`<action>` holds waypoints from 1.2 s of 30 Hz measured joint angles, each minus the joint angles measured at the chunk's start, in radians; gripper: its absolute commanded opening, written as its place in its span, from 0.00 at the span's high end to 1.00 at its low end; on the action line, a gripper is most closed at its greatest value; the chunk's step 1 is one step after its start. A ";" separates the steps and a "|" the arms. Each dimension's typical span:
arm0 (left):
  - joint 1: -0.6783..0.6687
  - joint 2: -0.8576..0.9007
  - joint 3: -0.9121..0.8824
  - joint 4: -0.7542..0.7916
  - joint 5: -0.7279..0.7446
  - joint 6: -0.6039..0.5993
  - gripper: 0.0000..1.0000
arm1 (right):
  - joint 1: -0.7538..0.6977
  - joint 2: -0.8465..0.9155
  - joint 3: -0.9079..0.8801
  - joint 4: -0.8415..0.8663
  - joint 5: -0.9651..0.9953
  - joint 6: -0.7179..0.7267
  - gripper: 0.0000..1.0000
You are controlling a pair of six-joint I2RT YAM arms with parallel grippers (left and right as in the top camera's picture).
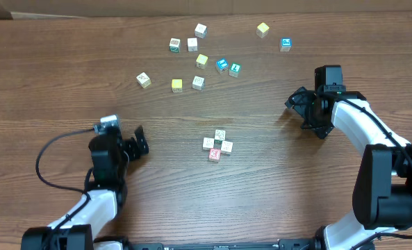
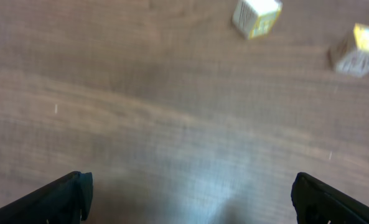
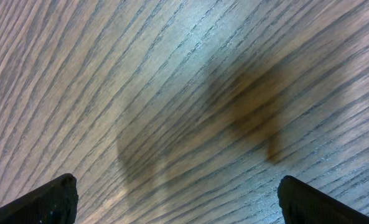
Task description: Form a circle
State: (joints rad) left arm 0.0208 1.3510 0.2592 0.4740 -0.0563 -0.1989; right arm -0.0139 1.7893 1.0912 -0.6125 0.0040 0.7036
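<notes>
Small cluster of letter cubes (image 1: 218,144) — between left gripper (image 1: 139,141) and right gripper (image 1: 300,111), touching neither

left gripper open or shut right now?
Open. In the left wrist view the left gripper has its fingers at opposite frame edges, only bare table between them, nothing held.
</notes>
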 measured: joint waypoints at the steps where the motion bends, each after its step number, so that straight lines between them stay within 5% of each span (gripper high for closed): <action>1: 0.000 -0.010 -0.020 0.002 0.000 0.000 0.01 | 0.000 0.000 0.000 0.000 0.000 0.000 0.00; 13: 0.000 -0.142 -0.227 0.050 -0.031 -0.127 0.00 | 0.000 0.000 0.000 0.000 0.000 0.000 0.00; 30: 0.000 -0.306 -0.239 -0.138 -0.053 -0.192 0.01 | 0.000 0.000 0.000 0.000 0.000 0.000 0.00; 36: 0.000 -0.458 -0.241 -0.319 -0.053 -0.193 0.01 | 0.000 0.000 0.000 0.000 0.000 0.000 0.00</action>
State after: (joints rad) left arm 0.0208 0.8928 0.0181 0.1547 -0.1093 -0.3920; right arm -0.0143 1.7893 1.0912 -0.6128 0.0040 0.7036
